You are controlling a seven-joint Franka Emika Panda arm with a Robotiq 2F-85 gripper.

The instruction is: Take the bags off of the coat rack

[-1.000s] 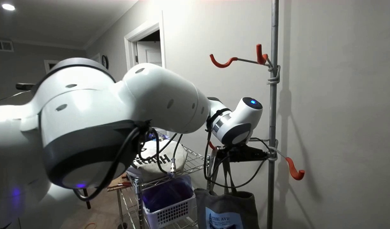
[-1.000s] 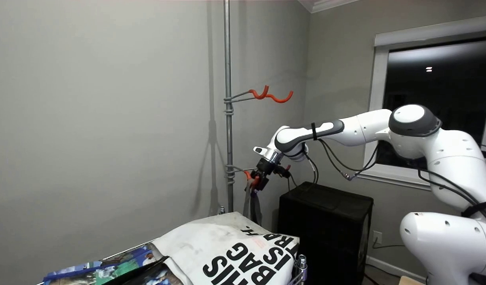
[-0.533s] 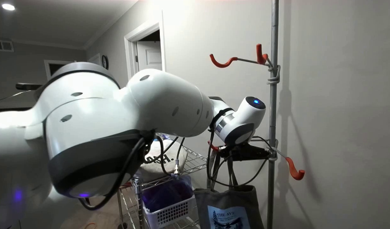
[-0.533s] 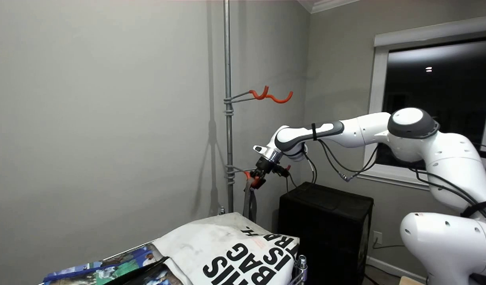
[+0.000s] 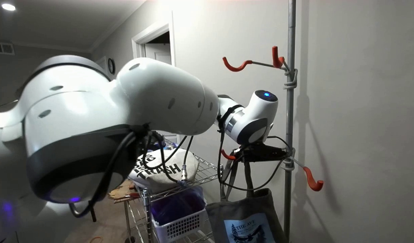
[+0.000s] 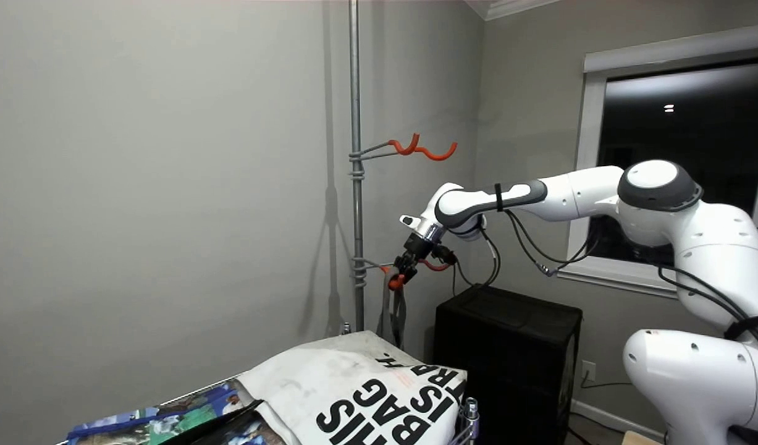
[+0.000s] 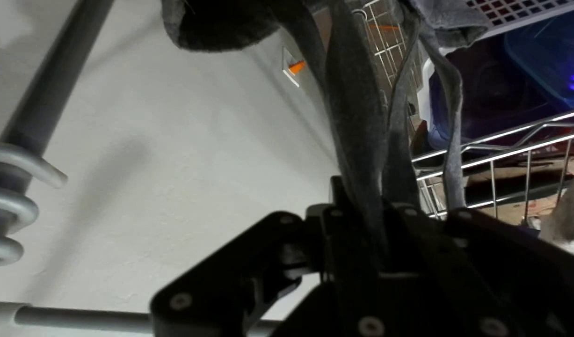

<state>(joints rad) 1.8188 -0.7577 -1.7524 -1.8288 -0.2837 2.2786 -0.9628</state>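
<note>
The coat rack (image 5: 290,118) is a grey pole with red-orange hooks at two heights. From a lower hook (image 6: 396,283) hangs the dark bag (image 5: 240,211), tilted, its right top corner higher. My gripper (image 6: 400,277) is at that hook. In the wrist view a dark strap (image 7: 357,107) runs down between the fingers of my gripper (image 7: 371,199), which is shut on it. Another strap (image 7: 454,154) passes outside the jaws at the right; where it ends is hidden. The white bag (image 6: 348,371) with black lettering lies on the wire cart, off the rack.
The wire cart (image 5: 207,165) stands below and beside the rack, with a white basket (image 5: 180,227) holding a purple bin on a lower level. A black box-like cabinet (image 6: 508,346) stands under the arm. Upper hooks (image 6: 437,154) jut out above the gripper.
The gripper has closed on the strap. The arm dipped a little, then rose and drew back. The dark bag has swung right and its right side has lifted.
</note>
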